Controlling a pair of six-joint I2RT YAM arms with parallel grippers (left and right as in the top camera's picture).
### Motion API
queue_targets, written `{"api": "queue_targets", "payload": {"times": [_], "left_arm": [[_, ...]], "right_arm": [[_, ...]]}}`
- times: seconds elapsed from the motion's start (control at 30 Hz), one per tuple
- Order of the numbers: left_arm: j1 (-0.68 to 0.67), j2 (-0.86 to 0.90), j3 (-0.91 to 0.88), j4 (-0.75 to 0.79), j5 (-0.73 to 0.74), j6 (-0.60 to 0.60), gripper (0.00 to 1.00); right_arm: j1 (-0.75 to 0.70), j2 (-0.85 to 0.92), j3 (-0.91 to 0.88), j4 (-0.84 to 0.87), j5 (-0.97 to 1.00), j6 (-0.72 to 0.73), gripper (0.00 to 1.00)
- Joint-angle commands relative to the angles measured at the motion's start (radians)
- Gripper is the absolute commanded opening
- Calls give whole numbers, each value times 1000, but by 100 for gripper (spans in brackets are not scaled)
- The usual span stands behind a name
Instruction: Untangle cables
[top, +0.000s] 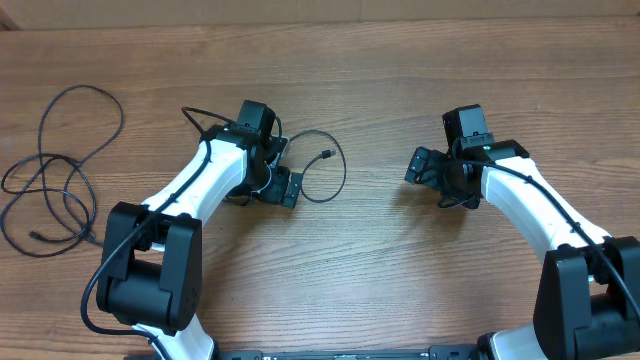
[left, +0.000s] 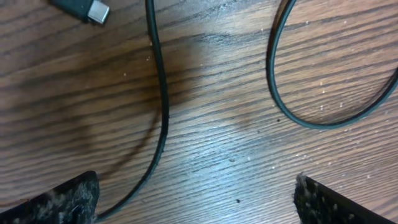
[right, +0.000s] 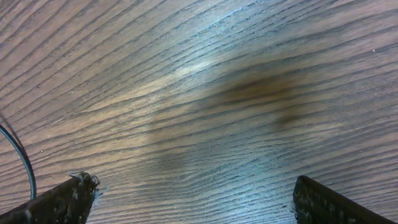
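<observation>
Brown wood-grain table top (top: 380, 60), both arms low over it. Long thin black cable (top: 80, 88) lies in loose overlapping loops at the far left of the overhead frame, reaching the left arm's edge. Shorter thin black cable (top: 342, 168) curves in an open loop just right of the left gripper (left: 196, 202). Its small silver-tipped plug (left: 93, 10) sits at the upper left of the left wrist frame. Left gripper: jaws wide, nothing clamped, one strand running down beside the lower-left fingertip. Right gripper (right: 193, 199): jaws wide, empty, over wood; a thin cable strand shows at that frame's left edge.
</observation>
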Motion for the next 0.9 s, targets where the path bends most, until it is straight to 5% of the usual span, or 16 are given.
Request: {"api": "queue_targets", "payload": {"times": [0.0, 0.87], "left_arm": [[-7, 9, -7, 10, -19, 54, 100], [-7, 9, -7, -6, -14, 33, 99]], "right_arm": [[1, 4, -6, 3, 10, 8, 100], [1, 4, -6, 3, 10, 7, 100]]}}
